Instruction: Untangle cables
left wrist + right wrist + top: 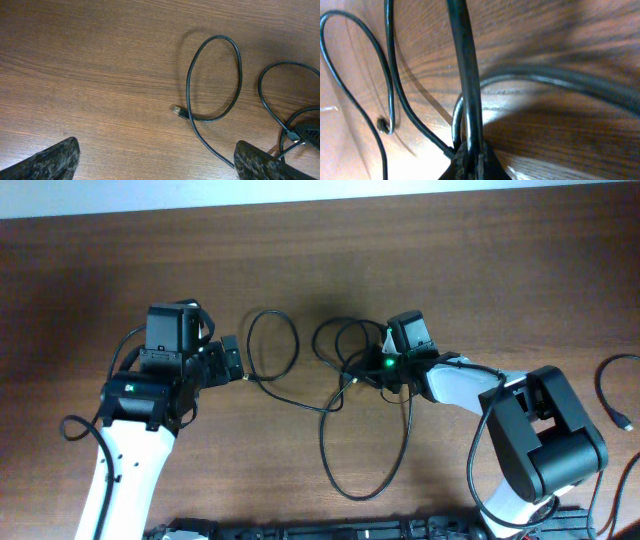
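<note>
Clamping one strand of the cables [467, 75] is the right end effector [470, 156]; the left end effector [233, 361] gapes apart.

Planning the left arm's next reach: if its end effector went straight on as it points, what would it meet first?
Probably the cable's plug end, then its loop just beyond; depth is unclear.

Cables [325, 408] are spread across the middle of the table [450, 260], between the left gripper [232, 362] and the right gripper [372, 370]. One loop is laid by the left gripper, a larger loop is trailed nearward, and a separate cord [600, 380] is left at the right edge.
</note>
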Available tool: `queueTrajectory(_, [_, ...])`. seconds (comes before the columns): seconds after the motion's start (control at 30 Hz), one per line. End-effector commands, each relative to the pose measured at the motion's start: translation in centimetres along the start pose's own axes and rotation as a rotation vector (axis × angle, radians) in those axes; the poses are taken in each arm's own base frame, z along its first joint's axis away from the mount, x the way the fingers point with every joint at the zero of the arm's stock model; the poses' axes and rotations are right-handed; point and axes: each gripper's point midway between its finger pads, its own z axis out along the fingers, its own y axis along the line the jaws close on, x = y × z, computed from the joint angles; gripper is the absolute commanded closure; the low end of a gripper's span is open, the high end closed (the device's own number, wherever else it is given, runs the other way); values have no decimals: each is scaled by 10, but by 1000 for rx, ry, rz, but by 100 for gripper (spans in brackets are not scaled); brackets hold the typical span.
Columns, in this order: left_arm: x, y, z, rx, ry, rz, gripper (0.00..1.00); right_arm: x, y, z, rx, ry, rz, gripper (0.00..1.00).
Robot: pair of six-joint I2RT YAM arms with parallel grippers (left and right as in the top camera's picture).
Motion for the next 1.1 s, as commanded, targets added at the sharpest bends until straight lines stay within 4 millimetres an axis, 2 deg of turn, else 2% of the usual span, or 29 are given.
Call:
queueTrajectory(0.0, [-6,-1,-4,10,-18,9,1,28,-46,6,135,68,4,96])
queueTrajectory(0.13, [-6,-1,-4,10,-18,9,1,22,-16,-20,82,22,-94,96])
queueTrajectory(0.23, [-6,-1,-4,10,-18,9,1,15,19,-54,11,-49,-203,96])
queueTrajectory(0.43, [-5,-1,-4,10,-18,9,1,13,92,-137,-180,-247,-373,96])
queueTrajectory(0.53, [-6,-1,-4,10,-18,9,1,12,124,-183,-274,-382,-447,96])
queueTrajectory(0.8, [-6,-1,-4,10,-18,9,1,-16,195,-328,-465,-965,-534,96])
queueTrajectory(0.93, [-6,-1,-4,10,-18,9,1,-27,212,-411,-573,-1311,-474,96])
queueTrajectory(1.07, [-6,-1,-4,10,-18,9,1,-25,217,-464,-674,-1523,-408,96])
